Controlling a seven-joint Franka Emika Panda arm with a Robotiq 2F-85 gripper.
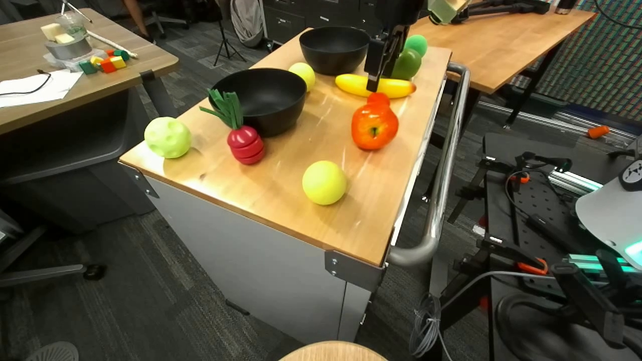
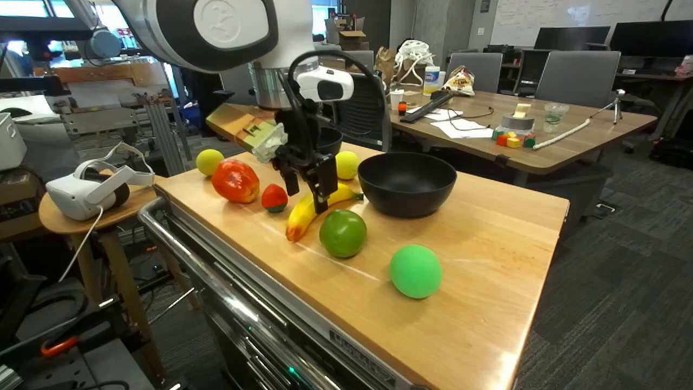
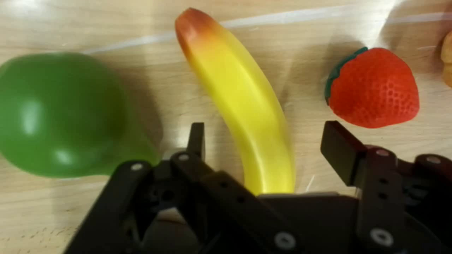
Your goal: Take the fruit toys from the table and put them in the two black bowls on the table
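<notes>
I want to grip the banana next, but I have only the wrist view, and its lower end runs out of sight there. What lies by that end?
Observer: A black bowl: in both exterior views the hidden end of the banana lies close to it. Whether they touch I cannot tell.
Operator: Is anything between that one and the other bowl?
Observer: Yes, a yellow ball; it shows between the two in both exterior views.
Operator: And past the dark green fruit on the left of my picture?
Observer: A lighter green ball, resting on the table apart from that fruit.
</notes>
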